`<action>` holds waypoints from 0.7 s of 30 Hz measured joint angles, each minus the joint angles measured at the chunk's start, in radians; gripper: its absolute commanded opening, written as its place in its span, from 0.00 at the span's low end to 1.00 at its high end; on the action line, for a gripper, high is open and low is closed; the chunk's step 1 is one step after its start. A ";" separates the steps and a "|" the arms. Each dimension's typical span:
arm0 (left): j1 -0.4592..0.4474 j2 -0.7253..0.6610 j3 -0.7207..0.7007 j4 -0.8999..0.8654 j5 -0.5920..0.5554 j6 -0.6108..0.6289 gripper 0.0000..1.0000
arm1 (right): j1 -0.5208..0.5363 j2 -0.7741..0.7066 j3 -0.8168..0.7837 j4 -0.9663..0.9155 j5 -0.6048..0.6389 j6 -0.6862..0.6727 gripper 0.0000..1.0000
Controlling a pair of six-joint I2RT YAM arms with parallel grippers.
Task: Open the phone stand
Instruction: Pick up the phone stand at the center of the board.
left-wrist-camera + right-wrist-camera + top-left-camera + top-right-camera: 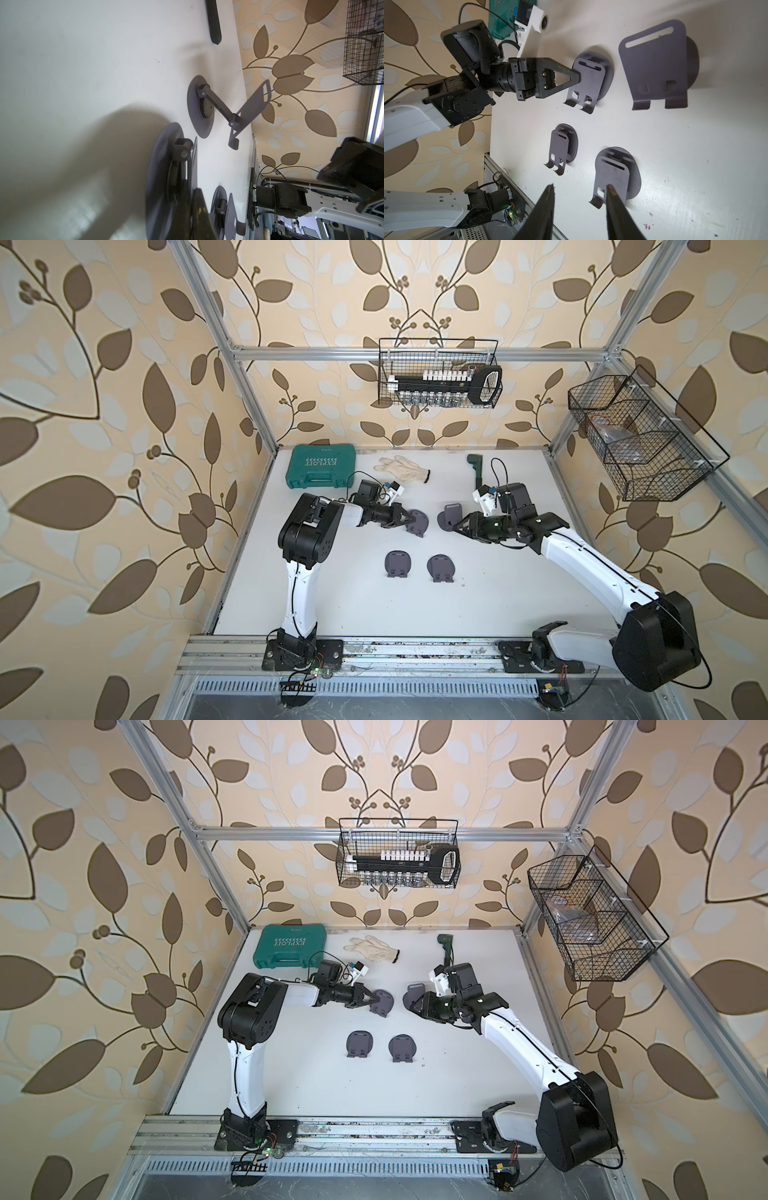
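Several grey phone stands lie on the white table [498,593]. My left gripper [406,519] is shut on the edge of the top plate of one stand [419,523], which is still nearly folded. In the right wrist view its fingers [576,78] pinch that plate [589,83]. The left wrist view shows this stand [164,176] close up at the gripper [192,193]. To its right another stand [451,514] stands unfolded, its plate [255,101] raised on its arm. My right gripper [457,526] hovers open beside it, holding nothing [579,186]. Two folded stands [398,565] [441,567] lie nearer the front.
At the back of the table lie a green tool case [322,466], a white glove [401,468] and a green-handled tool [476,470]. A wire basket [440,373] with sockets hangs on the back wall. Another basket [640,439] hangs on the right.
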 measured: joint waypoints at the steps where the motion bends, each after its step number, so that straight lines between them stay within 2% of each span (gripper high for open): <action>1: 0.000 -0.005 -0.010 0.010 0.000 -0.016 0.00 | 0.000 -0.002 0.000 0.000 0.000 0.000 0.38; 3: 0.000 -0.026 -0.044 0.037 -0.003 -0.064 0.00 | 0.000 -0.007 0.000 -0.003 0.000 0.000 0.38; 7: 0.000 -0.097 -0.153 0.140 -0.031 -0.235 0.00 | -0.002 -0.042 0.000 -0.005 -0.012 0.001 0.38; 10: 0.000 -0.165 -0.214 0.189 -0.046 -0.371 0.00 | -0.027 -0.083 -0.021 0.054 -0.095 0.037 0.38; 13: 0.000 -0.267 -0.253 0.221 -0.053 -0.489 0.00 | -0.065 -0.126 -0.084 0.163 -0.193 0.116 0.39; 17: -0.001 -0.446 -0.299 0.280 -0.053 -0.631 0.00 | -0.054 -0.159 -0.114 0.217 -0.255 0.174 0.42; 21: -0.023 -0.616 -0.316 0.280 -0.056 -0.706 0.00 | -0.045 -0.207 -0.148 0.326 -0.321 0.243 0.42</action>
